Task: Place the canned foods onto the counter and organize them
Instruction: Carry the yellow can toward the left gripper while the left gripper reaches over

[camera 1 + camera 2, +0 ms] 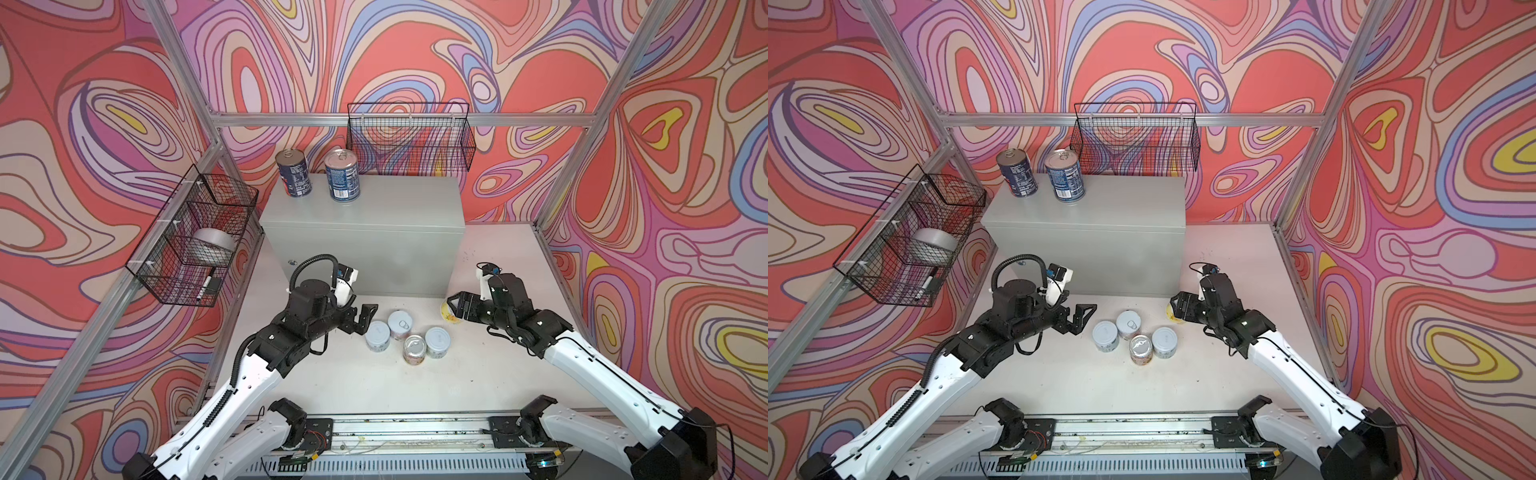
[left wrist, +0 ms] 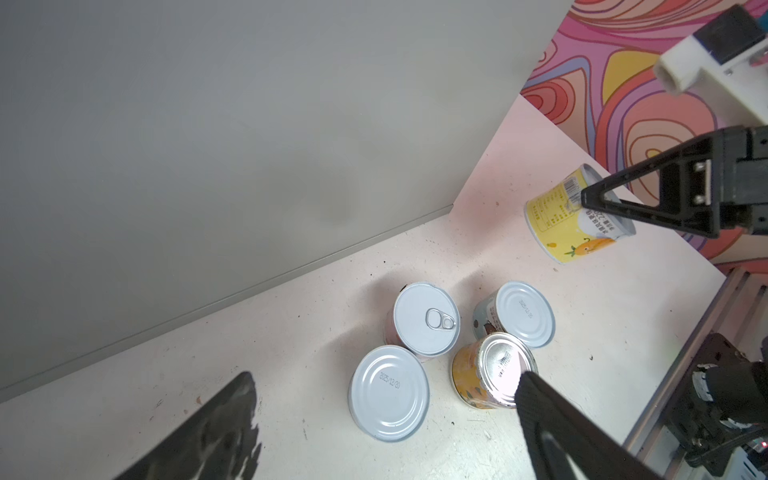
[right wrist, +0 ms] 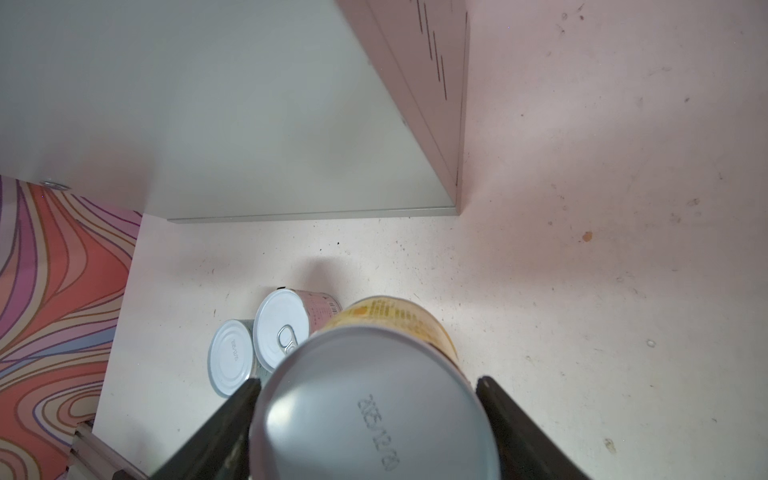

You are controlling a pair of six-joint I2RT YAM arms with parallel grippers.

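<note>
Your right claw point(image 3: 365, 384) is closed on the yellow can point(image 3: 374, 419), with one finger at each side of its silver end. The can is tilted, over the white table point(image 1: 415, 386) near the right front corner of the grey cabinet point(image 1: 374, 245) (whether it touches the table, I cannot tell). Your left claw point(image 1: 369, 318) is wide open and holds nothing. It is well above four short cans point(image 1: 378, 336) that stand close together on the table. Two tall blue cans point(image 1: 341, 174) stand on the cabinet top, at its back left.
</note>
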